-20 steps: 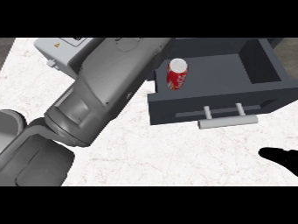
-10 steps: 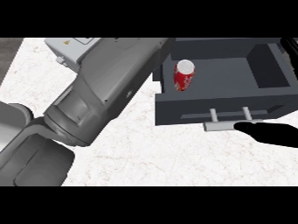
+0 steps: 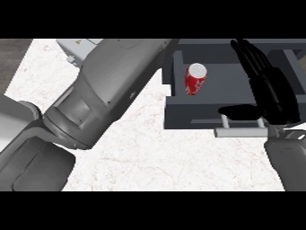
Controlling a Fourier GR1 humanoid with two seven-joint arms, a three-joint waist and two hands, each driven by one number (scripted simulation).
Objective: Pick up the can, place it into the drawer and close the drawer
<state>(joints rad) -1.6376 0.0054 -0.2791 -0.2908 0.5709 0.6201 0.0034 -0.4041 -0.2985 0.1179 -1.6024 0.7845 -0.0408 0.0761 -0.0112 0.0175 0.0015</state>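
One red cylindrical metal can stands upright inside the open dark grey box-shaped drawer above the white marble worktop. Right hand, fingers straight and released, extends over the drawer.

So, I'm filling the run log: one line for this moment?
can: in open drawer | right robot hand: open, over drawer | handle: untouched

Glossy red metal can, matt grey drawer, veined marble-look counter
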